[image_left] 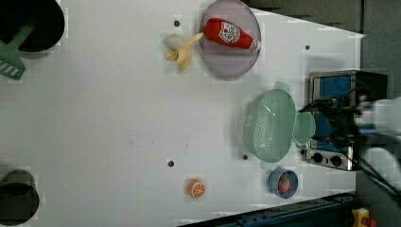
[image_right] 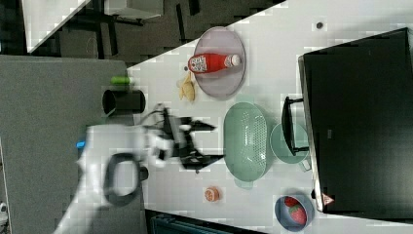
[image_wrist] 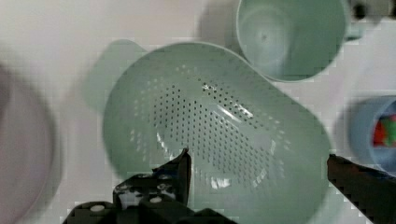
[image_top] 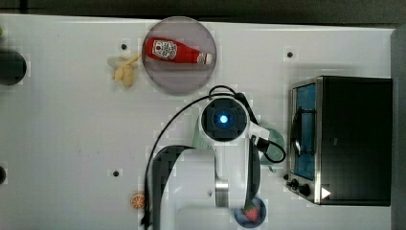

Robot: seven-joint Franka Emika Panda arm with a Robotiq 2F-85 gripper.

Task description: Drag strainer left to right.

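Left view, going left to right: a green spatula in a dark pot at the far left, a banana just beside a grey plate bearing a ketchup bottle, an orange slice nearer the bottom edge, then the strainer. The strainer sits at the left view's right, touching or almost touching the mint cup, with the toaster oven just beyond and a blue bowl of strawberries near it.

The gripper hangs over the strainer with its jaws spread wide, one finger above the bowl and the other beyond the rim, holding nothing.

As a judgement, the strainer already lies far to the right, so the drag looks largely done or close to its end; only withdrawal seems left.
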